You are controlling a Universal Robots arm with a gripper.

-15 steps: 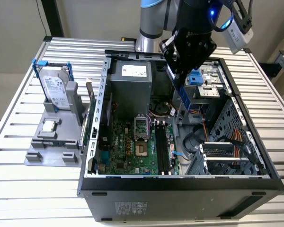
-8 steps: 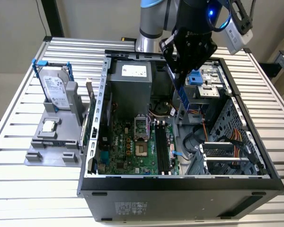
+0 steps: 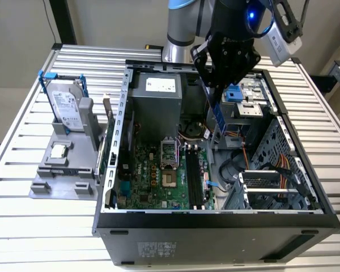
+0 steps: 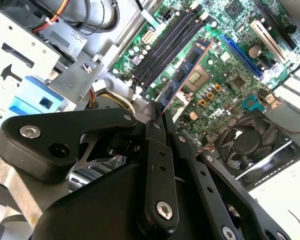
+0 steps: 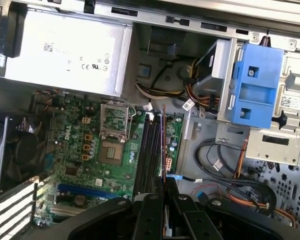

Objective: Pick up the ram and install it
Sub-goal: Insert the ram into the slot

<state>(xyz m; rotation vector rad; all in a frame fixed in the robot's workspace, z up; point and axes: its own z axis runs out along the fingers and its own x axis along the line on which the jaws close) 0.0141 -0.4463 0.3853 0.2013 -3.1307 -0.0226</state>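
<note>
ram (image 4: 184, 72): dark blue-green stick with a row of black chips, held by one end. in the exterior view it hangs nearly upright inside the open computer case (image 3: 215, 238), free end pointing down toward the motherboard (image 3: 153, 175).
gripper (image 3: 214, 85): black, hanging over the case interior, to the exterior view's right of the grey power supply (image 3: 156, 93) and just beside the blue drive caddy (image 3: 233, 92).
fingers (image 4: 154, 131): drawn in narrow, pinching the ram's flat faces at its upper end.
memory slots (image 5: 149, 150): long black slots lying side by side on the motherboard. in the first wrist view the ram shows edge-on as a thin line running along them, not seated in any slot.
processor socket (image 5: 112, 135): on the board beside the slots, metal frame open.
hard drive (image 3: 65, 107): silver with a white label, standing in a grey holder (image 3: 62, 175) outside the case, at the exterior view's left.
processor chip (image 3: 58, 150): small silver square resting on the same holder.
tabletop (image 3: 45, 238): slatted aluminium, carrying the case and the holder.
</note>
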